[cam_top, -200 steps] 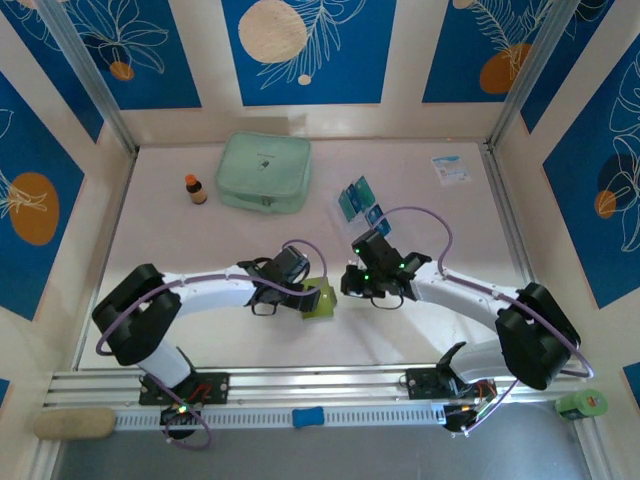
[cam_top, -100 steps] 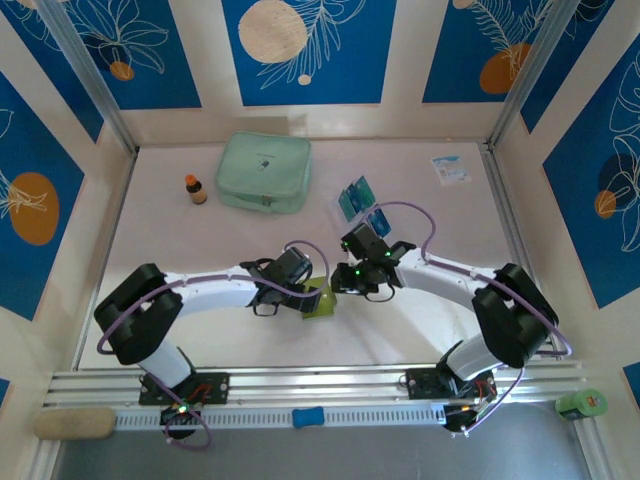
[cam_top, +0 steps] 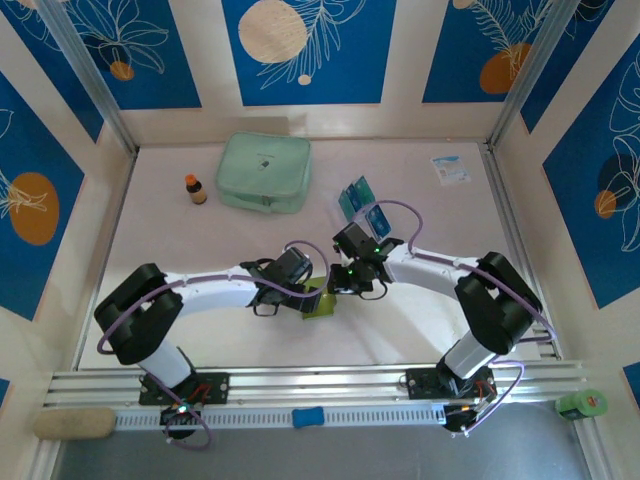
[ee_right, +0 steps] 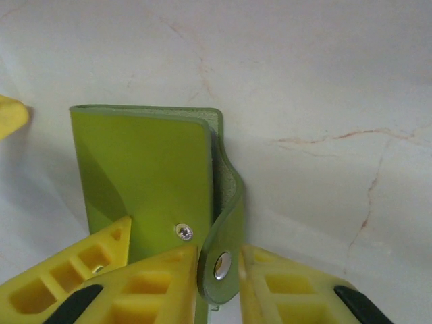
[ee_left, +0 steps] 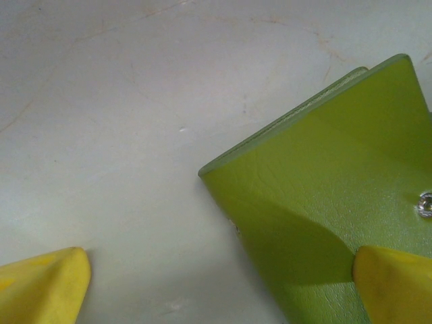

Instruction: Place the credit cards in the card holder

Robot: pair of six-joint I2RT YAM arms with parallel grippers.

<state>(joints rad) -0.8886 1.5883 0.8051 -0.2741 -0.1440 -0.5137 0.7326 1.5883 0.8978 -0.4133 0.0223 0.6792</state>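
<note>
Edging over in the last second, our right tool (ee_right: pixel 219 263) opened a little at the holder's strap (ee_right: pixel 226 202); left tool (ee_left: pixel 219 287) stayed spread; we judged unsnapping next.

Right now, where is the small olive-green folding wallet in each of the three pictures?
Top external: small olive-green folding wallet mid-picture, slightly below centre.
Left wrist: wallet lower right, one corner pointing left.
Right wrist: wallet left of centre, strap curling down its right edge.
Shared landmark: silver snap stud on the wallet's face, in both wrist views.
</note>
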